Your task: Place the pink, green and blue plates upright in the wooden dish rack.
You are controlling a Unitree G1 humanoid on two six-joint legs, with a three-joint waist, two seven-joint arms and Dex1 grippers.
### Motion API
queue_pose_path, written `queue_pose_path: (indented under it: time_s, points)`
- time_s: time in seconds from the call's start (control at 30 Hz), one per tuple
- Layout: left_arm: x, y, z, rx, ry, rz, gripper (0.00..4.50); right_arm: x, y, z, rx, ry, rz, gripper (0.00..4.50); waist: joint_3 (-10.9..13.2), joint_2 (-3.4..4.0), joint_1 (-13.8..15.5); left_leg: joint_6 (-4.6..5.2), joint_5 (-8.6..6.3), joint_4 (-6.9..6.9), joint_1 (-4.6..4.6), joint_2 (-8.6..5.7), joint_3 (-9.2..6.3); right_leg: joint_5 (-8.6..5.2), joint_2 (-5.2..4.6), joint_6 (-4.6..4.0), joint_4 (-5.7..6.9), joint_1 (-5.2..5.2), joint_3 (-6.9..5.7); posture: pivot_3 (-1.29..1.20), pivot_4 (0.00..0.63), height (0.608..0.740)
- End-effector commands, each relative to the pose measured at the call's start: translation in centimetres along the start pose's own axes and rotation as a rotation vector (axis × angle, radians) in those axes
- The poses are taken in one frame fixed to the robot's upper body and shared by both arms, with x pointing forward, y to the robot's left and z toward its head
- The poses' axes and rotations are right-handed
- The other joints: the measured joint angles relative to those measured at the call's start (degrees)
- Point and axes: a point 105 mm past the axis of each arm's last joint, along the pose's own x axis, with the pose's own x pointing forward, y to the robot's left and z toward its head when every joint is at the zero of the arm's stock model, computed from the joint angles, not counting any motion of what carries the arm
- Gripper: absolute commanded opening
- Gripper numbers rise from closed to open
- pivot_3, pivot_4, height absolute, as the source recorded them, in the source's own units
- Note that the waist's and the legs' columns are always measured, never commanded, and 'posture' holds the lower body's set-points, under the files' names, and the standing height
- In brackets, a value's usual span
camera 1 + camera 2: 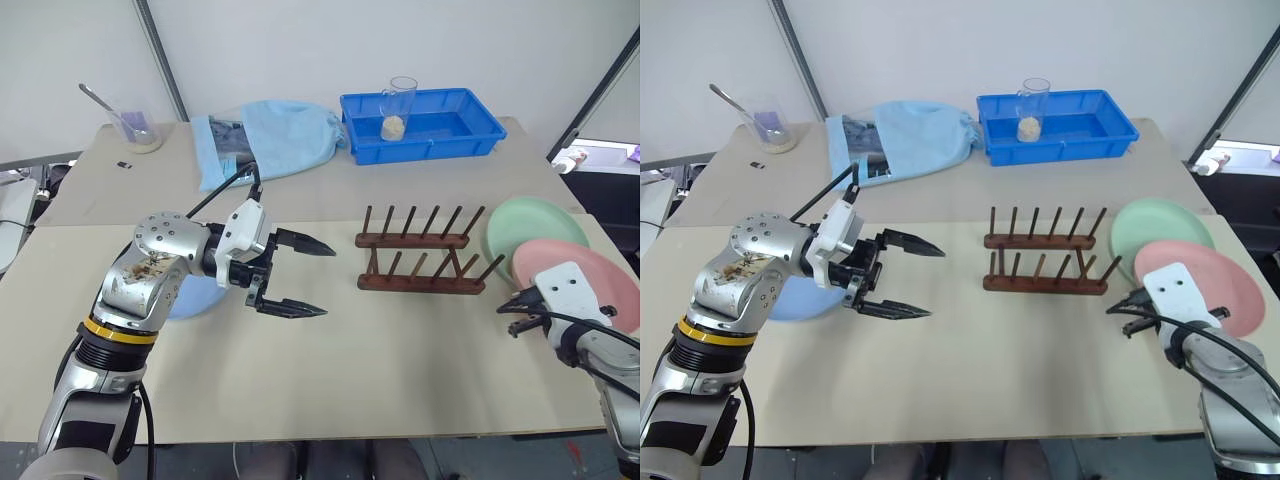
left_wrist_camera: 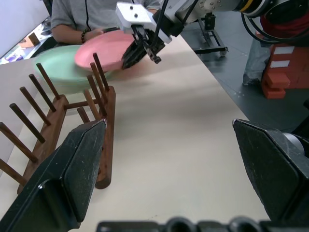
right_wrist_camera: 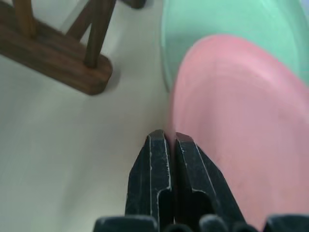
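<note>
The left gripper [image 1: 292, 278] hangs above the beige bench [image 1: 400, 370] with its two black fingers [image 1: 300, 243] spread wide and nothing between them; a round pale blue plate [image 1: 195, 298] lies flat behind and beneath that wrist, mostly hidden by it; ahead of those fingertips, well apart, stands the small dark brown wooden dish rack [image 1: 420, 262], its two rows of thin pegs empty; beyond the rack's far end a round mint green plate [image 1: 530, 228] lies flat, with a round pink plate [image 1: 600, 275] overlapping its near edge. The right gripper [image 3: 168, 145] has its fingers pressed together at the pink plate's near rim; in the right wrist view the tips are closed on the rim, with the plate's edge pinched between them. The risk, as I judge it, is that a thin pinch at the edge could let the plate swing and slip out.
</note>
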Motion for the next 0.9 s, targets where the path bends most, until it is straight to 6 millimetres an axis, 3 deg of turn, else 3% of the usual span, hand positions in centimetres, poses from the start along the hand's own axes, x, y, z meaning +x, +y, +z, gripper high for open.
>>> queue_pose_path:
  time_s: [0.03,0.17,0.23,0.33,0.47,0.67,0.9]
  points:
    - [-0.2,0.2,0.6,0.039,0.003,0.018,4.5,-1.8,-1.9,2.3,-0.038,-0.066,-0.089,0.01,0.0,0.0,0.0,0.0,0.0,0.0,-0.01,0.0,0.0,0.0,0.0,0.0,0.0,-0.01,0.0,0.0,0.15,0.74]
    - [-0.7,0.4,0.8,0.028,0.0,0.042,4.5,-4.5,-5.5,7.1,-0.151,-0.218,-0.236,0.01,0.0,0.01,0.0,0.01,0.0,0.01,-0.04,-0.01,0.02,0.0,0.0,0.0,0.0,-0.04,0.01,0.0,0.15,0.74]
    - [-0.9,0.6,1.0,0.027,-0.004,0.047,4.5,-5.6,-6.2,9.9,-0.181,-0.314,-0.214,0.01,0.0,0.02,-0.1,0.01,0.0,0.01,-0.02,-0.01,0.04,0.0,0.0,0.0,0.01,-0.04,0.01,0.0,0.15,0.74]
    - [-1.0,0.8,1.4,0.046,-0.03,0.052,4.5,-6.6,-5.5,13.4,-0.158,-0.445,-0.06,0.01,0.0,0.01,-0.4,0.02,-0.01,-0.02,0.02,0.09,0.06,0.0,0.09,-0.01,-0.03,0.01,0.0,0.0,0.15,0.74]
    - [-0.9,1.2,2.1,0.071,-0.082,0.06,4.5,-7.6,-4.2,16.9,0.092,-0.618,0.236,0.01,0.0,-0.01,-0.7,0.09,-0.05,-0.04,0.02,0.11,0.05,0.0,0.08,-0.01,-0.06,0.04,0.0,0.0,0.15,0.74]
    - [-0.6,1.5,2.3,0.057,-0.103,0.067,4.5,-8.3,-4.5,18.3,0.42,-0.651,0.56,0.01,0.0,-0.01,0.0,0.12,-0.06,0.03,-0.13,0.06,0.03,0.01,-0.03,-0.01,-0.06,-0.04,-0.04,0.0,0.15,0.74]
    - [-0.3,1.5,2.9,0.042,-0.145,0.076,4.5,-8.3,-5.0,18.7,0.633,-0.651,0.722,0.01,0.0,0.0,-0.1,0.11,-0.06,0.01,-0.22,0.06,0.03,0.02,-0.08,-0.01,-0.04,-0.18,-0.01,0.0,0.15,0.74]
